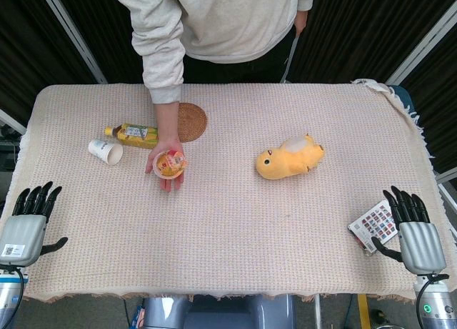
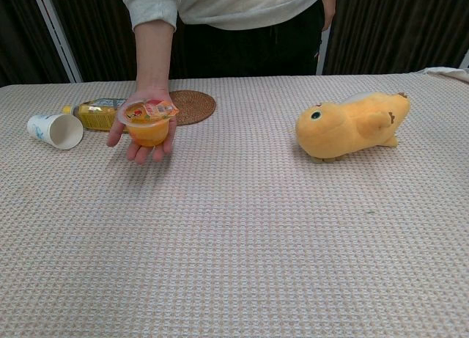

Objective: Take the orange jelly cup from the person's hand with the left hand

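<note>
The orange jelly cup (image 1: 169, 163) (image 2: 147, 121) lies in the person's upturned palm (image 1: 165, 166) (image 2: 143, 136), held out over the left half of the table. My left hand (image 1: 27, 224) hovers over the table's near left corner, fingers spread and holding nothing, well short of the cup. At the near right corner my right hand (image 1: 414, 229) hovers level with fingers apart, also holding nothing. Neither hand shows in the chest view.
A tipped white paper cup (image 1: 106, 150) (image 2: 56, 130) and a lying tea bottle (image 1: 133, 135) (image 2: 95, 113) sit left of the person's hand. A round woven coaster (image 1: 190, 121) (image 2: 192, 106) lies behind it. A yellow plush toy (image 1: 289, 158) (image 2: 352, 125) sits right of centre. A patterned card (image 1: 374, 224) lies by my right hand.
</note>
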